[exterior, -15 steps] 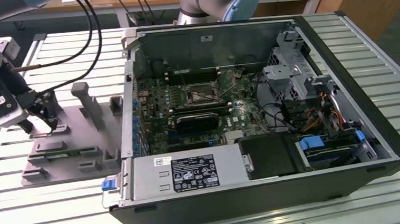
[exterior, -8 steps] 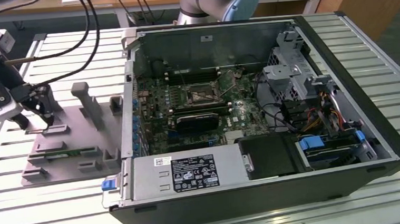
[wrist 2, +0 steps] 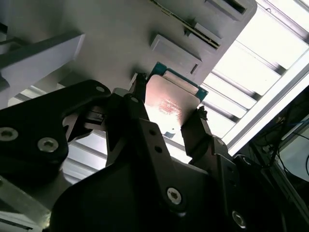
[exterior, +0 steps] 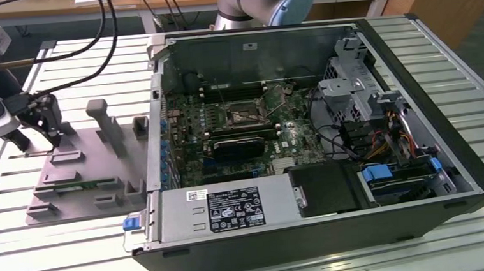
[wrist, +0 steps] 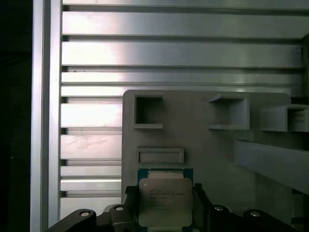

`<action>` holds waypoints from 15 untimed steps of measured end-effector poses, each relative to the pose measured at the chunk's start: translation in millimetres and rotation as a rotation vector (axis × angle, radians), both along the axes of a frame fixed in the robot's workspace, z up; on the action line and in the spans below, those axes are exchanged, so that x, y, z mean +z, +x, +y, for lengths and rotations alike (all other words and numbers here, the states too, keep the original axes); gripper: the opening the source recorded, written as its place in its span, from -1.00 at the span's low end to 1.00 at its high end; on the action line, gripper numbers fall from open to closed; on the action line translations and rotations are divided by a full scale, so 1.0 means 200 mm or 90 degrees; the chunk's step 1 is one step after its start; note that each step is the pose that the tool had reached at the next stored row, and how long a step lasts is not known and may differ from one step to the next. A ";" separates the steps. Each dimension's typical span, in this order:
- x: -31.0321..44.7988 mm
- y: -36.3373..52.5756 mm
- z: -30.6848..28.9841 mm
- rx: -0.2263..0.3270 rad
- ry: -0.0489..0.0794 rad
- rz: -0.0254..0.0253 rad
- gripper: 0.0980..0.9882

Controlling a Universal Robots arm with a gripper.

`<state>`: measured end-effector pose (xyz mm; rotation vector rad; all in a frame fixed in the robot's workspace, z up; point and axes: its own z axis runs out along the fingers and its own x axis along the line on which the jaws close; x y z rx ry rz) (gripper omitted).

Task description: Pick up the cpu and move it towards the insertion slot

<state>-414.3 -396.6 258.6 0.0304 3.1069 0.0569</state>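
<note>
The cpu (wrist: 165, 203), a flat square chip with a silvery top and a thin green rim, sits between my gripper's two black fingers in both wrist views. The gripper (wrist: 165, 192) is shut on the cpu (wrist 2: 166, 104), one finger (wrist 2: 136, 104) against each opposite edge. In the exterior view the gripper (exterior: 42, 135) hangs over the far left corner of the grey fixture plate (exterior: 91, 168), at the exterior view's left. The insertion slot (exterior: 245, 113), a shiny square frame with a dark centre, lies on the motherboard inside the open computer case, well to the right of the gripper.
The fixture plate carries raised grey blocks, an upright post (exterior: 100, 123) and a green memory stick (exterior: 83, 183). The open case (exterior: 449, 178) has tall walls. A black heatsink block (exterior: 238, 147) sits just in front of the slot, and a silver power supply (exterior: 230, 208) lies nearer.
</note>
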 end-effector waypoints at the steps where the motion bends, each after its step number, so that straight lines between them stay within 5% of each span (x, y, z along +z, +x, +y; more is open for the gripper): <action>1: 0.011 0.000 0.000 0.000 0.000 0.0000 -0.01; 15: 0.181 0.000 0.000 0.000 0.000 0.0000 -0.01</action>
